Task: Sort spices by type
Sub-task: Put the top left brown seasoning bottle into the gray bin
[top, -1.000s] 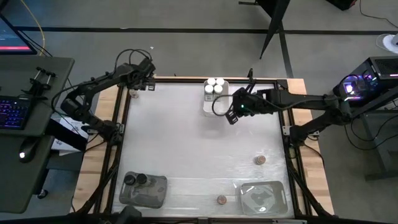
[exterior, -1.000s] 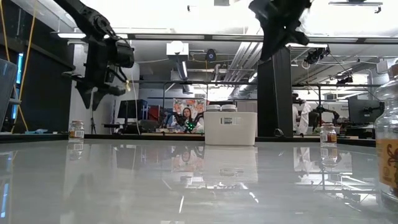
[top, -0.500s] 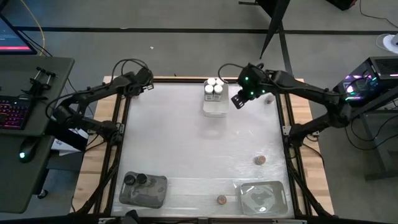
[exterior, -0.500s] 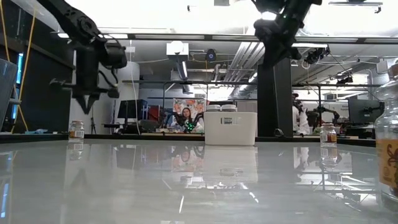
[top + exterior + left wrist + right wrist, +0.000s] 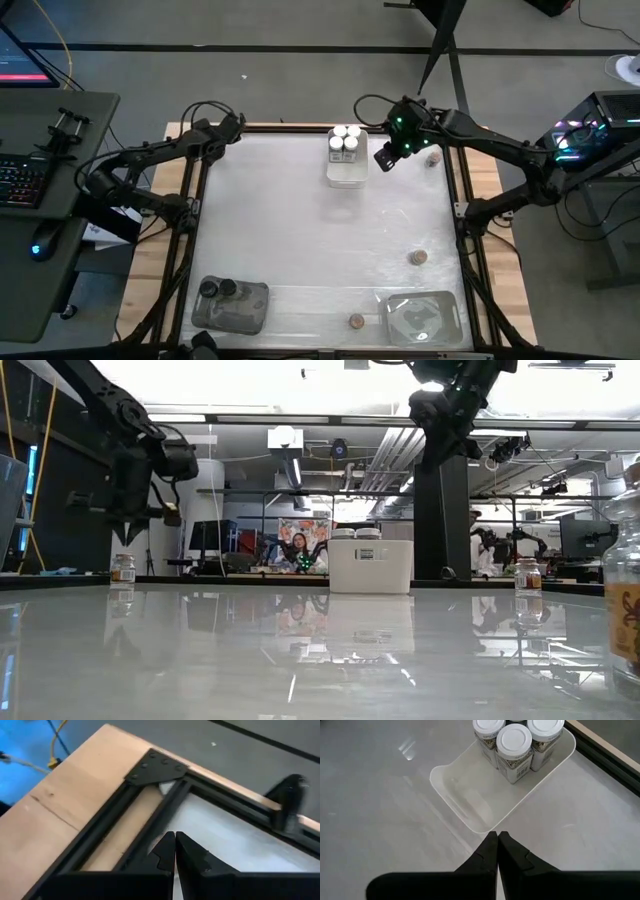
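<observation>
Right pincer (image 5: 384, 159) hangs empty, fingers pressed together, just beside the white tray (image 5: 470, 810); four white-topped jars (image 5: 515, 740) stand at that tray's far end from it. A lone jar (image 5: 433, 158) sits on its other side, near the tabletop (image 5: 300, 230) edge. Left pincer (image 5: 175, 847), also closed on nothing, hovers above the far corner, a jar (image 5: 123, 568) just below it. Judgement: spread the fingers before descending, centre over the lid, come down plumb to avoid tipping.
</observation>
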Controlling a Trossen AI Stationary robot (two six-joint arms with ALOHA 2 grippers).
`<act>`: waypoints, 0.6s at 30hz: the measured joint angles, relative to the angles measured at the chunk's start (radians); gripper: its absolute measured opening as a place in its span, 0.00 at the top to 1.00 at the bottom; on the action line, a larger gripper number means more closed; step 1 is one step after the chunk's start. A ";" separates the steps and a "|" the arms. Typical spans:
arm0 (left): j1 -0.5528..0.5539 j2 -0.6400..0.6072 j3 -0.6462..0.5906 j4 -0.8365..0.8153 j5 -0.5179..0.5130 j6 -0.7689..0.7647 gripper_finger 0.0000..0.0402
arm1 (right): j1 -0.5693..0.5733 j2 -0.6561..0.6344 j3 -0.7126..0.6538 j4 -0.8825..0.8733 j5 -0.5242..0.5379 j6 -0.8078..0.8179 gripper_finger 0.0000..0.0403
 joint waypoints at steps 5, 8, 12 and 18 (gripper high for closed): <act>0.031 0.037 -0.014 0.012 0.022 0.006 1.00 | 0.000 0.000 0.000 0.000 0.000 0.018 1.00; 0.031 0.061 -0.014 0.053 0.003 0.039 1.00 | 0.000 0.000 0.000 0.000 0.000 0.018 1.00; 0.030 0.074 -0.012 0.091 0.004 0.061 1.00 | 0.001 0.000 0.000 0.000 -0.007 0.025 1.00; 0.008 0.072 -0.010 0.088 0.057 0.082 1.00 | 0.001 0.000 0.000 -0.001 -0.033 0.026 1.00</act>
